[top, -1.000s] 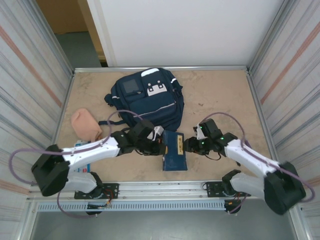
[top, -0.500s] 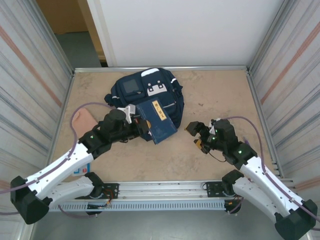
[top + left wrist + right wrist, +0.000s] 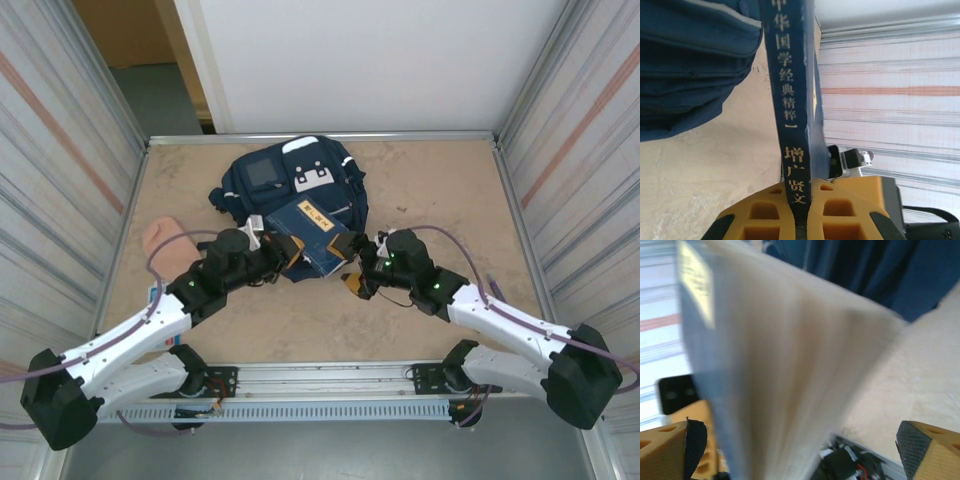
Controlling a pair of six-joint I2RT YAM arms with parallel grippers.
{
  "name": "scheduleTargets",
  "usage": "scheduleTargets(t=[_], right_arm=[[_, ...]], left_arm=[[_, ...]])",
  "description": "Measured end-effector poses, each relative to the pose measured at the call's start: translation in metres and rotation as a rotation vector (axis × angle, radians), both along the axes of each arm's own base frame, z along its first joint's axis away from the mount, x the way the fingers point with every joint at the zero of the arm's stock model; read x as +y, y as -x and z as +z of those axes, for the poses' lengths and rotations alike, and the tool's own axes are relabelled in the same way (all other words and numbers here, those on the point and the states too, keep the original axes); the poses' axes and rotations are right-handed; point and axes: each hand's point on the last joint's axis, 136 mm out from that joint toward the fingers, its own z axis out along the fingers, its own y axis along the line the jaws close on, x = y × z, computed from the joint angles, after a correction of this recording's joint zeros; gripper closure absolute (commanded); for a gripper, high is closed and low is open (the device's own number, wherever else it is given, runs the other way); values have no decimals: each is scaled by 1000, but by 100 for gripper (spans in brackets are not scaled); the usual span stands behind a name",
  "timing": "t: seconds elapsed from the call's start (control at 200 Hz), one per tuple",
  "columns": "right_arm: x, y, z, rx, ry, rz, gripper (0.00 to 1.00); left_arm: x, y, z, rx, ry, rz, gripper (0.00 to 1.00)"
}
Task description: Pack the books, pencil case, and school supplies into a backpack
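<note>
The navy-blue backpack point(image 3: 290, 190) lies flat at the back middle of the table. My left gripper point(image 3: 288, 252) is shut on a thin navy book point(image 3: 320, 243), which it holds tilted over the backpack's near edge. In the left wrist view the orange fingers point(image 3: 765, 215) clamp the book's gold-lettered spine point(image 3: 790, 100), with the backpack point(image 3: 685, 65) to the left. My right gripper point(image 3: 357, 266) is open at the book's right edge. The blurred page edge point(image 3: 790, 365) stands between its wide-apart fingertips point(image 3: 927, 450). A peach-pink lump point(image 3: 160, 238) lies at the left. The pencil case is partly hidden under the left arm.
Metal rails point(image 3: 320, 137) and striped side walls point(image 3: 60, 200) close in the table. Bare tabletop point(image 3: 440, 190) lies right of the backpack and in front of both grippers. The arms' bases sit on the near rail point(image 3: 330, 378).
My left gripper lifted the book off the near tabletop and carried it back over the backpack's near edge. My right gripper opened, drew away, then came back to the book's right edge.
</note>
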Motion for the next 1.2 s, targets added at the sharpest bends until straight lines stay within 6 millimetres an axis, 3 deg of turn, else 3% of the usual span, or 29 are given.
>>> scheduleTargets(t=[0.135, 0.22, 0.266, 0.386, 0.556, 0.611, 0.656, 0.787, 0.847, 0.902, 1.057, 1.198], right_arm=[[-3, -14, 17, -69, -38, -70, 21], [-11, -20, 26, -102, -44, -124, 48], [-16, -21, 31, -126, -54, -148, 56], [-21, -25, 36, -155, -79, -189, 56], [-10, -32, 19, -135, -59, -181, 49], [-5, -32, 14, -124, -52, -174, 57], [-3, -32, 11, -120, -46, -171, 71], [-6, -34, 14, -152, -38, -188, 85], [-10, -35, 19, -185, -27, -197, 96], [-13, -33, 24, -213, -23, -200, 100], [-29, -36, 36, -272, -22, -228, 100], [-51, -47, 42, -310, 9, -278, 100]], left_arm=[[-2, 3, -9, 63, 53, 5, 100], [-2, 4, -15, 96, 78, 15, 100], [-1, 5, -19, 114, 83, 20, 100], [-1, 4, -18, 139, 125, 26, 100], [-9, 3, -24, 177, 164, -3, 100], [-13, 4, -28, 201, 172, -20, 100], [-16, 5, -29, 219, 183, -29, 100], [-22, 3, -24, 227, 226, -37, 99], [-23, 3, -20, 226, 244, -42, 98], [-25, 3, -15, 222, 262, -53, 90], [-26, 7, -14, 231, 276, -72, 35], [-12, 0, -19, 127, 132, -91, 16]])
